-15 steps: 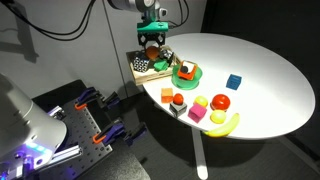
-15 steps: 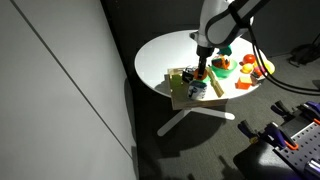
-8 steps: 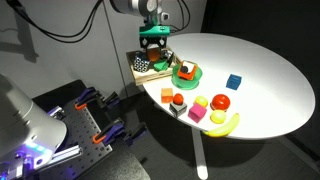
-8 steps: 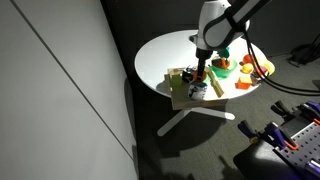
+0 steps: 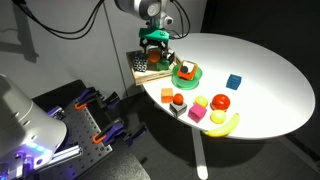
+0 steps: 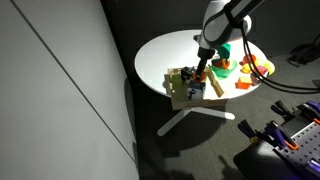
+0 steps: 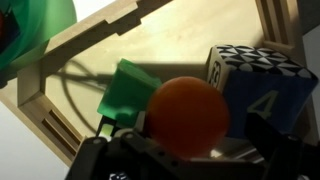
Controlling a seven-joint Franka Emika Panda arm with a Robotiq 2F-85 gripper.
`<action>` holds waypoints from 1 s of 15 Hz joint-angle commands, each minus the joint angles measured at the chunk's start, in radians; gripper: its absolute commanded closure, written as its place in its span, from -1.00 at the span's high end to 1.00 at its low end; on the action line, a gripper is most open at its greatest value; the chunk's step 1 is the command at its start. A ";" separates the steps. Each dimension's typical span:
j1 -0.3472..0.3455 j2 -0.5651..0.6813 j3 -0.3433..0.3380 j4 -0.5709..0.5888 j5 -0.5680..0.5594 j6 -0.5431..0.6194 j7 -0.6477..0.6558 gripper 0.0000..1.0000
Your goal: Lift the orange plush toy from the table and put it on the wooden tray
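White round counter (image 5: 250, 50), dark room. The gripper (image 5: 152, 41) has opened over the orange plush toy just above the wooden tray (image 7: 180, 45). Dropped here, I reckon it could land on the green block (image 7: 125, 88) or the patterned cube (image 7: 250, 75) and roll out.

Tally from all views.
- table (image 5: 262, 58): 1, round, white.
- wooden tray (image 7: 185, 38): 1.
- Within its rim, per wrist view:
  - orange plush toy (image 7: 187, 115), 1
  - green block (image 7: 125, 88), 1
  - patterned cube (image 7: 250, 72), 1
- green plate (image 5: 195, 75): 1, carrying 1 orange-and-red thing (image 5: 185, 68).
- Loose on the tabletop:
  - blue block (image 5: 233, 82), 1
  - red apple (image 5: 220, 101), 1
  - banana (image 5: 227, 123), 1
- Small things near the table's edge, colours hard to fix at this size:
  - pink block (image 5: 197, 115)
  - yellow round things (image 5: 200, 103)
  - orange-red ball (image 5: 166, 95)
  - pale orange block (image 5: 167, 93)
- Arm: 1, with 1 gripper (image 5: 153, 47).
- orange-handled clamps (image 5: 86, 98) beside the table: at least 2, exact number unreadable.
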 commanded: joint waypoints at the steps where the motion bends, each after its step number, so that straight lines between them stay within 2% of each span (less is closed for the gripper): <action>1: -0.071 -0.042 0.066 -0.035 0.135 -0.003 0.026 1.00; 4: -0.087 -0.067 0.075 -0.068 0.215 0.051 0.037 1.00; 7: -0.077 -0.100 0.056 -0.107 0.229 0.115 0.073 1.00; 11: -0.051 -0.156 0.015 -0.171 0.189 0.187 0.166 1.00; 13: -0.022 -0.186 -0.030 -0.200 0.149 0.206 0.231 1.00; 15: 0.018 -0.218 -0.090 -0.216 0.086 0.169 0.312 1.00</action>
